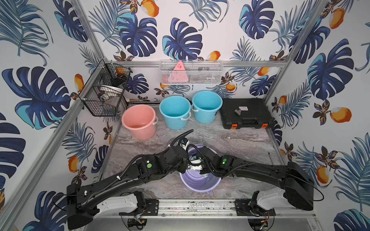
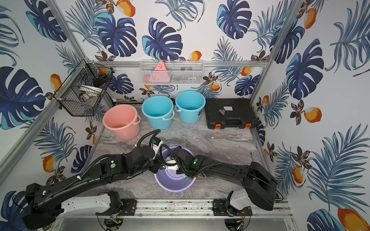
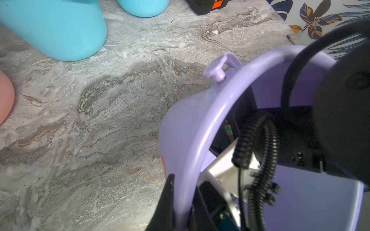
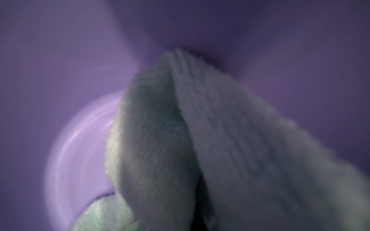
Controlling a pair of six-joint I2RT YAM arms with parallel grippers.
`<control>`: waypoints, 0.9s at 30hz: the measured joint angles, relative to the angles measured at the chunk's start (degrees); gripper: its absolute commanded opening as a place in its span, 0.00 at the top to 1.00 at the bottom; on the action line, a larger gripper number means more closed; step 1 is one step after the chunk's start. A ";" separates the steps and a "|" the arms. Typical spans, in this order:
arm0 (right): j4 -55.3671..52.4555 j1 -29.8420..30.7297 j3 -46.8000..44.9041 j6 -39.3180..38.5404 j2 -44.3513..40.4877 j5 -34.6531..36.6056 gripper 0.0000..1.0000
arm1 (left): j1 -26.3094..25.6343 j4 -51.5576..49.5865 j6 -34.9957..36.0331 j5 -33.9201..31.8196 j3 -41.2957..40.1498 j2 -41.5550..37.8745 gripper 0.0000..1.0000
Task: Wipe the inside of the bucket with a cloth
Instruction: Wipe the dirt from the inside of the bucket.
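Bracing the purple bucket point(image 1: 200, 185) near the front edge of the table point(image 1: 250, 144), the left gripper point(image 3: 185, 192) is clamping the rim. One finger is sitting outside the wall and the other inside, as the left wrist view shows. The right arm point(image 1: 260, 172) is reaching down through the bucket mouth in both top views, so the right gripper is below the rim. Its jaws are closed. In the right wrist view the cloth point(image 4: 200, 140) is covering them and spilling forward from where they sit, which reads as a firm grip on it.

The cloth is lying inside the bucket. Its folded leading edge is pressing against the side wall, above the pale round floor point(image 4: 80, 150).

Step in hand, as judged: the wiping pass along the inner wall is under way, and how much of the surface is done cannot be told.

The next move is calling for:
- sweeping the cloth around the wall and down to the floor;
- maintaining contact pressure;
- holding the rim clamp so that the bucket is not sliding or tipping.
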 measured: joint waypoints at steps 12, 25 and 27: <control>-3.15 0.24 0.96 -2.47 0.42 14.03 1.00 | -2.08 0.07 -1.84 -6.27 0.52 0.37 1.00; -27.15 0.63 5.70 13.57 -2.71 2.29 1.00 | -4.07 1.49 -3.15 -6.29 0.50 0.39 1.00; -29.09 0.50 5.68 15.34 -3.58 -2.23 1.00 | -4.39 1.44 -3.10 -6.23 0.35 0.39 1.00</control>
